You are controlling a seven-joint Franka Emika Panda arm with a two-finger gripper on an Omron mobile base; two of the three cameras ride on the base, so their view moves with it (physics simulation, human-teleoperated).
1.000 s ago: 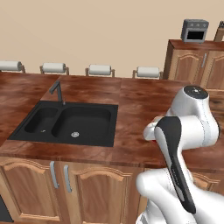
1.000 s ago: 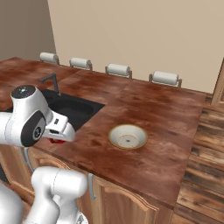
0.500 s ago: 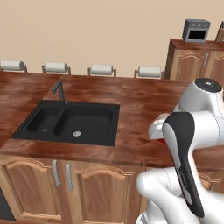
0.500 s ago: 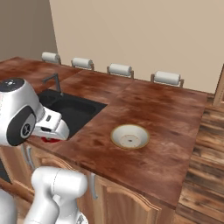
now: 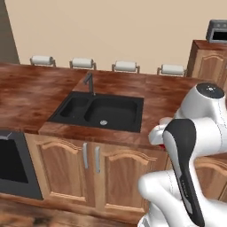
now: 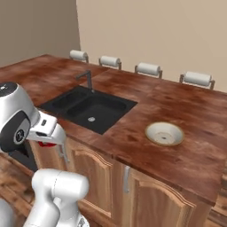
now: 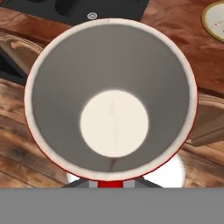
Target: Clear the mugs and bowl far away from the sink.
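My gripper [image 6: 48, 140] is shut on a red mug [image 7: 113, 100] with a white inside. The hand view looks straight down into its mouth. Hand and mug [image 6: 44, 144] hang low in front of the counter edge, before the cabinet doors and in front of the sink [image 6: 88, 106]. The sink [image 5: 99, 111] is black with two basins and a dark faucet [image 5: 90, 83]. A cream bowl [image 6: 164, 133] with a tan rim sits on the wooden counter right of the sink. Its edge [image 7: 215, 19] shows at the hand view's top right.
Several paper towel rolls [image 5: 125, 66] line the back wall. Wooden cabinet doors [image 5: 88, 173] run below the counter [image 6: 195, 159]. A dark oven front [image 5: 11, 164] stands at the left. A tall cabinet [image 5: 208, 62] with an appliance on top is at the right.
The whole scene has slid to the right in both base views, so the base has moved; the oven front has come into view. The mug stays in the shut gripper.
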